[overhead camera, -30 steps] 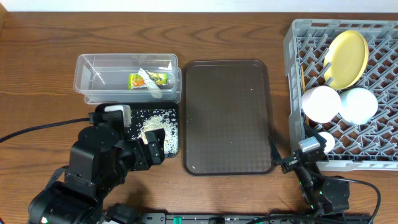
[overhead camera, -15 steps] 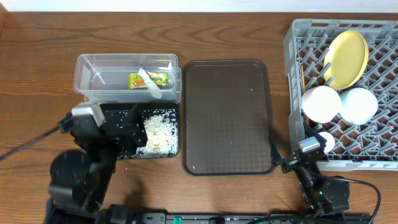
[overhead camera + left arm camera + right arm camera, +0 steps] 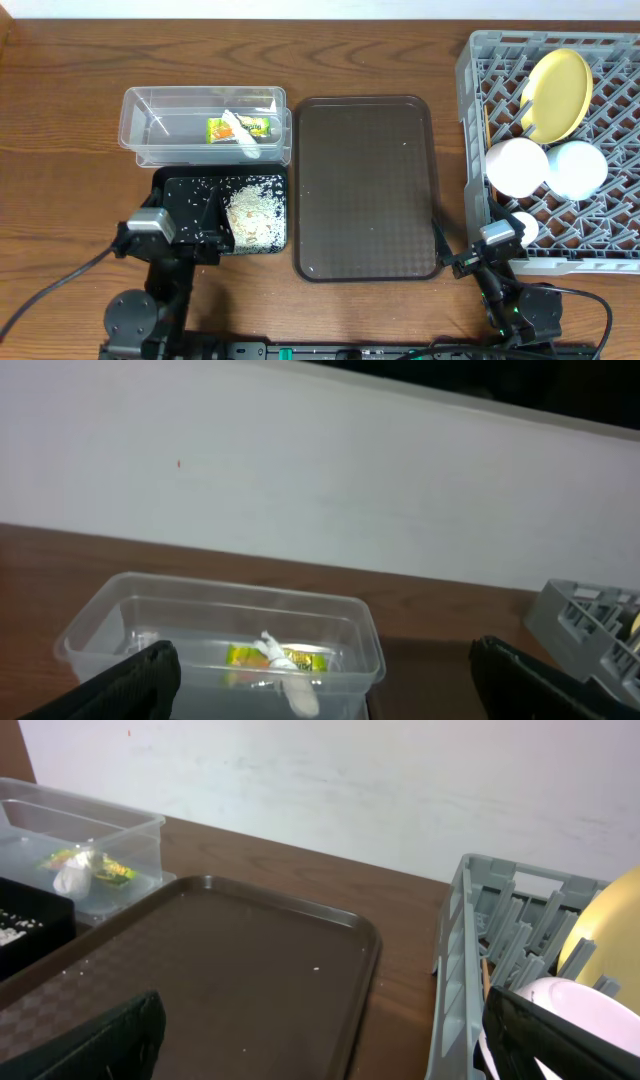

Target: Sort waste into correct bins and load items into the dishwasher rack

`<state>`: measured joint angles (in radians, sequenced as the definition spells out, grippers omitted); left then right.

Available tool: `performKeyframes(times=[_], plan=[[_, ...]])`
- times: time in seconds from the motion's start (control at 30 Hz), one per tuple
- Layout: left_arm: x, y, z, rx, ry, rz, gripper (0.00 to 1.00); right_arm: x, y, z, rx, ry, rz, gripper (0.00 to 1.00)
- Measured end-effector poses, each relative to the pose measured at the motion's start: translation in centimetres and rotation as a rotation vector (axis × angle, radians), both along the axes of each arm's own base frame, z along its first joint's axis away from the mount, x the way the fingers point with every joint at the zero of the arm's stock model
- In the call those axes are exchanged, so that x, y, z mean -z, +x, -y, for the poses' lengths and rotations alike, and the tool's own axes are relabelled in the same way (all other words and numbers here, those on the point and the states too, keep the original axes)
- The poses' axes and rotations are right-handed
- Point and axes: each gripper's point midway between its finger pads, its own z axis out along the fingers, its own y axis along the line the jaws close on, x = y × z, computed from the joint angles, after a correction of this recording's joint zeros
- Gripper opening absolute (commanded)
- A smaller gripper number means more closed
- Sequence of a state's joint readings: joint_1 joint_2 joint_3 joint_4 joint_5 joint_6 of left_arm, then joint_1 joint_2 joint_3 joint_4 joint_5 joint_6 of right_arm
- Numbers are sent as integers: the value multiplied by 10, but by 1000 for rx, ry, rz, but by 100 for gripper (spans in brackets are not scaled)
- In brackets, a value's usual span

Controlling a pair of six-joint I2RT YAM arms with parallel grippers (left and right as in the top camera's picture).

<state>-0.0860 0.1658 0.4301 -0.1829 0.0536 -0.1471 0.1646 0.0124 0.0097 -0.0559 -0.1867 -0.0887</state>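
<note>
As far as the overhead view showed, the job looked all but done. The snack wrapper (image 3: 240, 127) and the white scrap (image 3: 243, 142) lay inside the clear tub (image 3: 150, 140), and the rice bits (image 3: 255, 215) were spread over the floor of the black container (image 3: 180, 190) just in front of it. The brown tray (image 3: 365, 190) between bins and rack (image 3: 475, 150) carried only a speck or two. In the rack the plate (image 3: 555, 95) stood on edge among the pegs, with the white bowl (image 3: 517, 166) and the light-blue bowl (image 3: 578, 168) side by side below it, both bottom up. A thin brown line by the rack's left wall was probably the chopsticks (image 3: 487, 125) — too slight to be sure. The left gripper (image 3: 212, 232) hung over the near edge of the black container; the right gripper (image 3: 445, 258) sat at the tray's near right corner, beside the rack.

From the left wrist, the fingers (image 3: 140, 680) were spread wide with nothing between them, looking out at the tub and its two pieces of waste.

From the right wrist, the fingers (image 3: 100, 1040) were likewise parted and empty, with the bare tray ahead and the rack to the right. Judging by this, little or nothing was left — perhaps only the stray specks.
</note>
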Motion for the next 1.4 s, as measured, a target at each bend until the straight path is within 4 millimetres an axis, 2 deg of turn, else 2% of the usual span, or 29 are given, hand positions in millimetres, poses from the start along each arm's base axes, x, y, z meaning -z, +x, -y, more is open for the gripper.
performKeyframes(times=[0.47,0.77,1.23,1.4], plan=[[62,11,-1,-6,22,32,94,0,0,0,0,0,0,99],[114,21,1,-1,28,-39,94,0,0,0,0,0,0,99],[113,21,0,-1,27,-35,94,0,0,0,0,0,0,99],[120,20,0,-1,29,-63,94,0,0,0,0,0,0,99]])
